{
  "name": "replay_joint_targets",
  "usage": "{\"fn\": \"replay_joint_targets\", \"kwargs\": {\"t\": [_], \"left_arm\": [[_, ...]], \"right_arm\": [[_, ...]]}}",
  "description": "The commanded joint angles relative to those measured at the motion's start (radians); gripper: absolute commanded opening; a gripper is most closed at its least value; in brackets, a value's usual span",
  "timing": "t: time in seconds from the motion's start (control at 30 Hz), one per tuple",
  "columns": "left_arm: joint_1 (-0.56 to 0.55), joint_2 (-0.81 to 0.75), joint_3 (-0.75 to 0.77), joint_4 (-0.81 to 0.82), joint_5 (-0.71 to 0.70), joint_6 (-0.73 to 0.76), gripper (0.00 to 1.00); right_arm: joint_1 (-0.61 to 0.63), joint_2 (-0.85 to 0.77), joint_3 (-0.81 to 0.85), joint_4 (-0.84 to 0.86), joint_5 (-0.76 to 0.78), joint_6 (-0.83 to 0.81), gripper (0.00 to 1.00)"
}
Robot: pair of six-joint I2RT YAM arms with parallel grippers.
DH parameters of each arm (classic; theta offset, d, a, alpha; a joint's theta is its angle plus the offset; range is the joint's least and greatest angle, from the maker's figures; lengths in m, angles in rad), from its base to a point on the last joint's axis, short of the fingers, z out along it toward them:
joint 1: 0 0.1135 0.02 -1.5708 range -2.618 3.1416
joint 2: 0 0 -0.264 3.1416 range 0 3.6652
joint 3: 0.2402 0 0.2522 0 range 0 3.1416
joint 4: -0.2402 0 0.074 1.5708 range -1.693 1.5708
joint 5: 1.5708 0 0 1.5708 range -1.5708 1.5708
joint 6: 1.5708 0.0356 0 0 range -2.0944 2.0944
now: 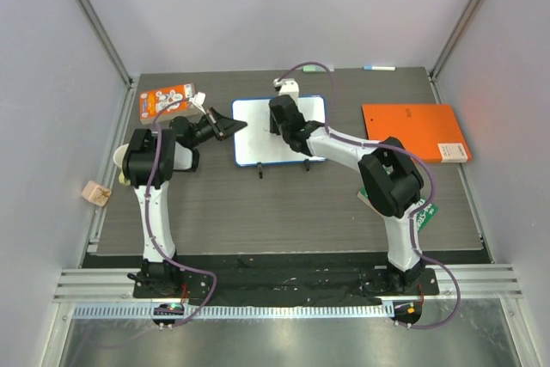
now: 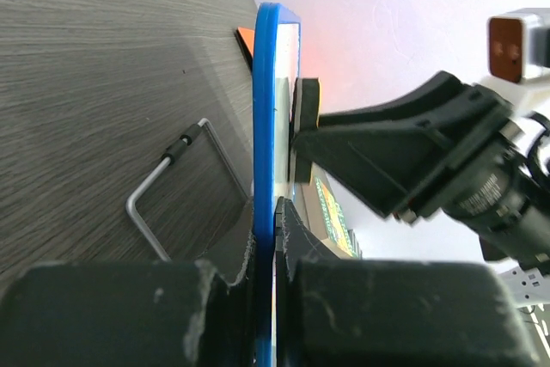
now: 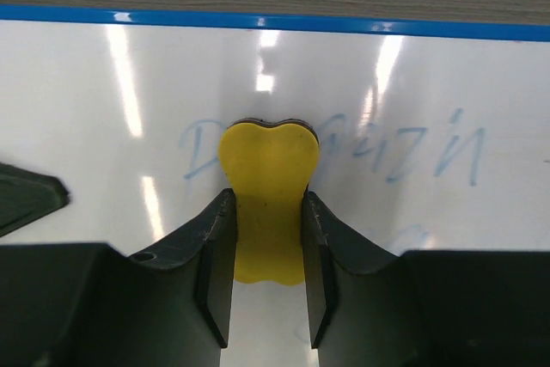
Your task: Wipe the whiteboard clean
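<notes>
The left arm is reaching forward and to the right from its base, elbow raised, and the left gripper [image 1: 229,125] is pinching the left edge of the whiteboard [image 1: 258,137]. In the left wrist view its two fingers are lying tight on either side of the blue frame [image 2: 265,109]. The right arm is stretching forward and to the left, across the board's right edge, and the right gripper [image 3: 266,205] is pointing down at the white face. Its fingers are clamping a yellow eraser [image 3: 267,165], which is pressing against the surface near the board's middle.

The right wrist and forearm are covering much of the board's centre and right side from above. Faint blue writing [image 3: 434,156] is showing beside the eraser, but it is too smeared to read. The left wrist camera is seeing the board only edge-on, with a bent wire stand [image 2: 168,180] behind it. The board is being held up off the table [image 1: 284,212], not lying flat on it.

The whiteboard is being held over the middle of the table, toward the back. Its long axis is running left to right, its face is turning upward, and two small black feet [image 1: 259,174] are pointing toward the arm bases. An orange folder [image 1: 411,129] is lying well apart to its right.
</notes>
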Motion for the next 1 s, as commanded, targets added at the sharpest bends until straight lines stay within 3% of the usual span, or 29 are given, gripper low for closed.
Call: {"fn": "replay_joint_targets", "kwargs": {"t": [0.0,0.27,0.47,0.73,0.97], "left_arm": [[0.023,0.033,-0.016,0.141,0.013,0.103,0.0],[0.022,0.046,-0.011,0.187,0.014,0.07,0.0],[0.023,0.057,-0.008,0.199,0.019,0.055,0.0],[0.025,0.06,-0.003,0.199,0.02,0.05,0.0],[0.023,0.063,0.001,0.199,0.025,0.047,0.0]], "right_arm": [[0.07,0.081,0.064,-0.045,-0.05,0.024,0.02],[0.081,0.115,0.069,-0.195,0.116,0.104,0.01],[-0.011,0.067,-0.002,-0.231,0.199,0.155,0.01],[-0.123,-0.02,-0.13,-0.099,0.096,0.086,0.02],[0.004,0.044,-0.118,-0.05,-0.051,0.05,0.01]]}}
